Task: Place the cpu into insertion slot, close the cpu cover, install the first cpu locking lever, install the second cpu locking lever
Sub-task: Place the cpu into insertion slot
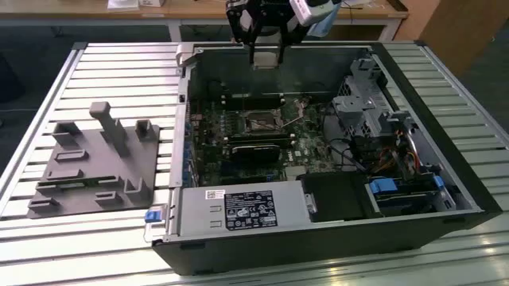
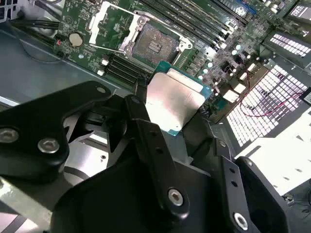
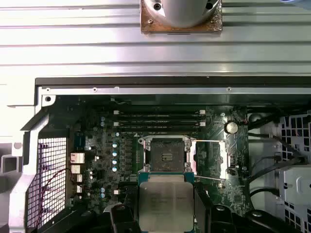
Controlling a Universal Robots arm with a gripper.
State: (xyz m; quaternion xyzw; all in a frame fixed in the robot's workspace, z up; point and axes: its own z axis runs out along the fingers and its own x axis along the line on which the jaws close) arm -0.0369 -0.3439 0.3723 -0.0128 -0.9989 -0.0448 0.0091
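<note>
Currently the cpu [image 2: 177, 99] sits clamped in the gripper [image 1: 267, 59], well above the exposed insertion slot [image 2: 154, 44], with the cpu cover [image 2: 111, 26] swung open. Caution: a tilted or offset descent would likely damage the socket contacts.

Counted against the computer case [image 1: 318, 250]: one gripper [image 1: 267, 59] and one cpu [image 2: 177, 99] above it; one insertion slot [image 3: 165, 155] and one cpu cover [image 3: 224, 158] inside it; one grey fixture block [image 1: 87, 173] beside it.
</note>
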